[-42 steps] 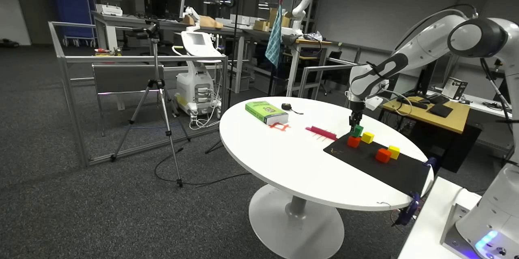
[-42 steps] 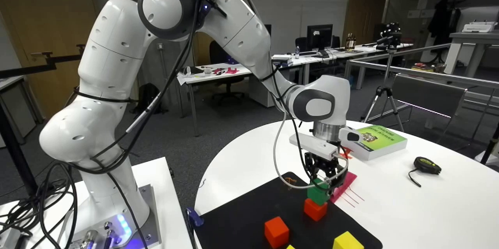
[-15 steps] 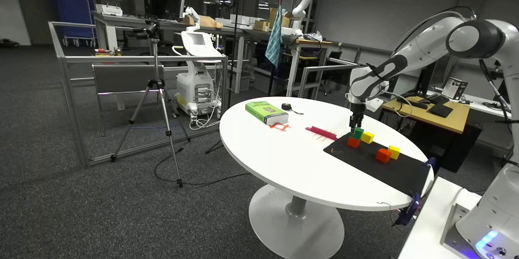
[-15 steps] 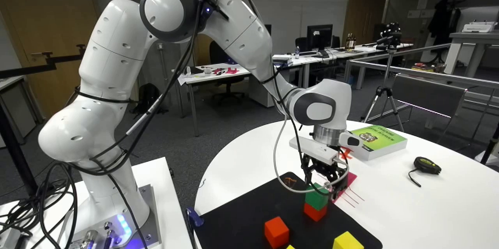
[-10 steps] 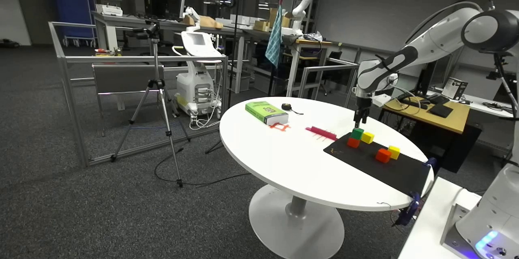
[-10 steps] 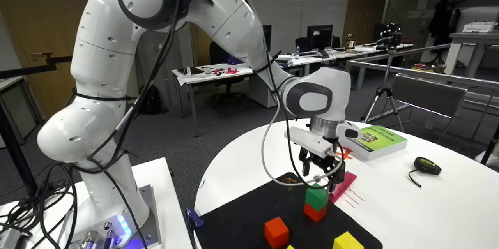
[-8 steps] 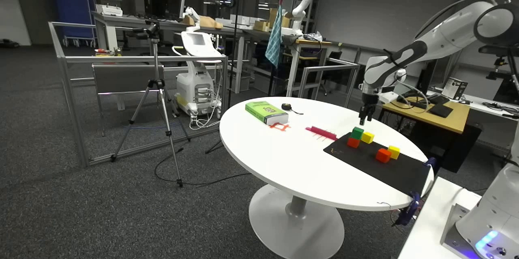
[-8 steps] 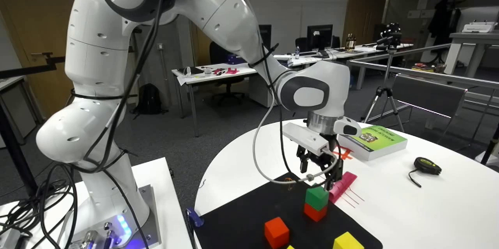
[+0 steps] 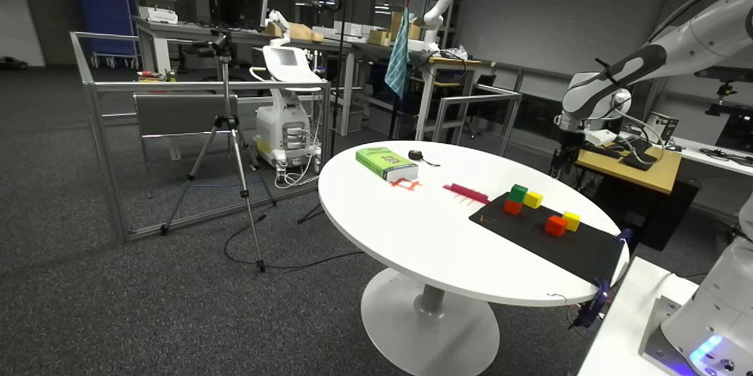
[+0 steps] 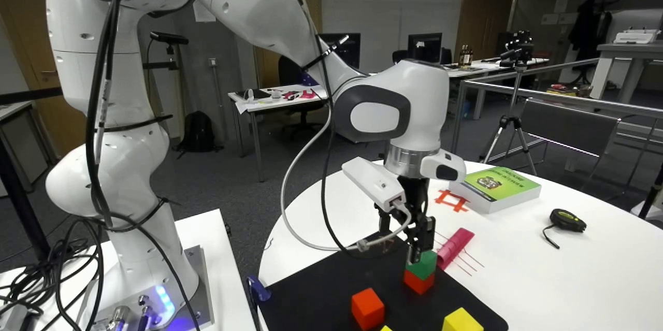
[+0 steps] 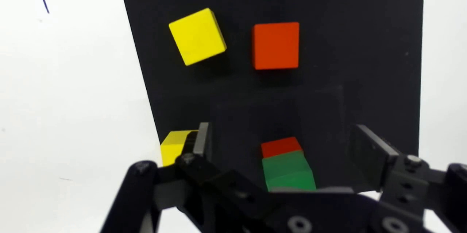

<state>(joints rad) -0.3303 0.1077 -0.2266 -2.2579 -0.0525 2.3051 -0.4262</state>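
In an exterior view, the gripper (image 9: 560,172) hangs apart from the green block (image 9: 518,193), which sits on a red block (image 9: 513,207) near the edge of the black mat (image 9: 579,249) farthest from the robot's base (image 9: 703,311); a yellow block (image 9: 533,199) stands nearby. In an exterior view, the gripper partly hides the green block, and a book (image 10: 502,186) lies near the far edge of the tabletop (image 10: 585,284). In the wrist view, the fingers (image 11: 370,149) stand wide; a second red block (image 11: 276,46) and a second yellow block (image 11: 197,37) sit farther up the mat, the yellow one nearer its left edge.
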